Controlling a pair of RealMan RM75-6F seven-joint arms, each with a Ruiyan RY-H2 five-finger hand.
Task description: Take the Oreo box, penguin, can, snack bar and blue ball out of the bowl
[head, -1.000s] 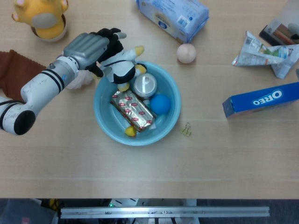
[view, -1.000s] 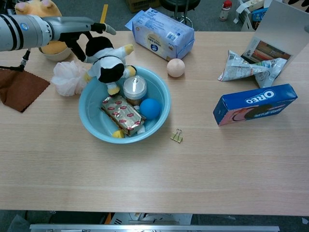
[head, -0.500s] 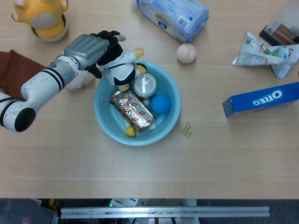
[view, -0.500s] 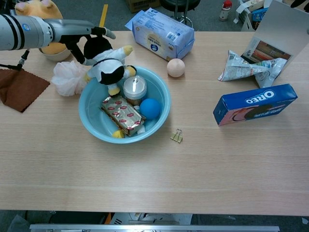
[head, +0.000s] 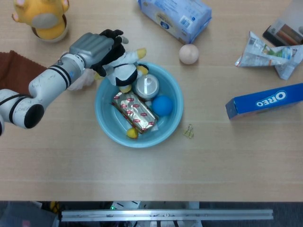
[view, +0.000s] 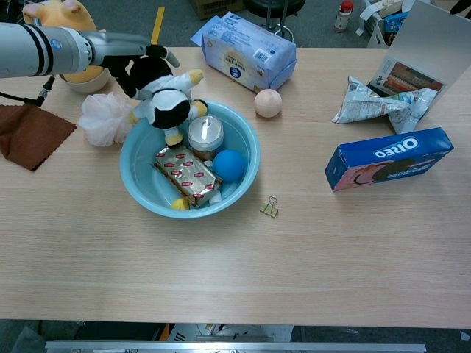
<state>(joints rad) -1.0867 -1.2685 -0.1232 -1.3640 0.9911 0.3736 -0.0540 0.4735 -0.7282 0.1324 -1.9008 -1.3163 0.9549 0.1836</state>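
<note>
My left hand grips the head of the black-and-white penguin, which hangs over the far left rim of the light blue bowl. Inside the bowl lie a silver can, a blue ball and a foil snack bar. The blue Oreo box lies on the table at the right, outside the bowl. My right hand is in neither view.
A white mesh puff sits just left of the bowl, a brown cloth further left. A yellow plush stands at the back left. A blue tissue pack, a peach ball, crumpled wrappers and a binder clip lie around.
My left hand has shifted slightly right and back, closing tighter on the penguin's head. The penguin has barely moved; the bowl's contents are unchanged.
</note>
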